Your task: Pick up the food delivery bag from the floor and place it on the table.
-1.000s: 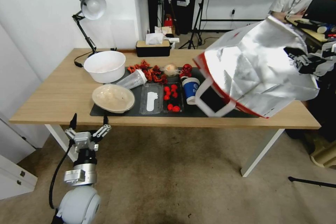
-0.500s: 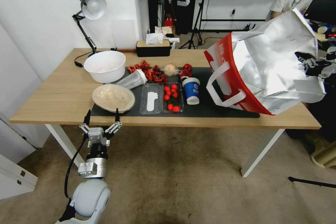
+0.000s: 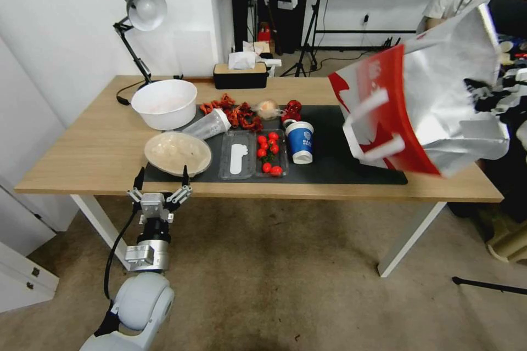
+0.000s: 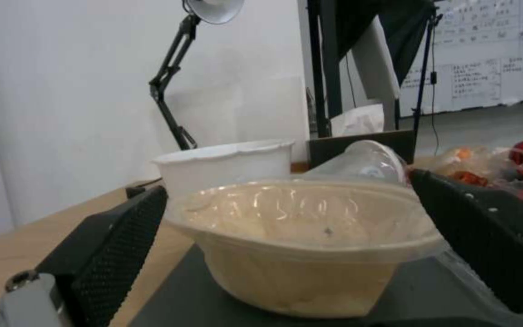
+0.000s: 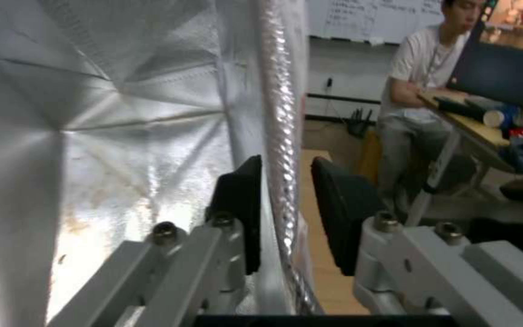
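Head view: the large boxy white paper food delivery bag [image 3: 433,104], red-edged and lined with silver foil, is held tilted in the air above the right end of the wide light-wood table [image 3: 82,153], its white strap handles facing the table's middle. Its lower corner hangs over the right edge of the dark grey mat [image 3: 340,164]; whether it touches the tabletop cannot be told. The right gripper [image 3: 497,96] is seen at the bag's far right side, partly hidden by foil. A blue-and-white paper cup [image 3: 300,141] stands on the mat, apart from the bag, beside a clear tray of small red tomatoes [image 3: 270,152]. The left gripper [image 3: 159,182] is held at the table's front edge, below a shallow beige bowl [image 3: 177,153], with its fingers spread apart. The brownish-grey carpet floor [image 3: 285,279] lies beneath.

Left wrist view: the two black fingers [image 4: 116,254] of the left gripper [image 4: 301,247] are shown wide apart, the beige bowl [image 4: 298,254] framed between them but not touched. A white tub [image 4: 225,165] stands behind it.

Right wrist view: the right gripper [image 5: 286,213] is shown with its black pads [image 5: 240,209] on either side of the bag's crinkled foil rim [image 5: 279,113]; one pad lies against the foil, a narrow gap remains at the other.
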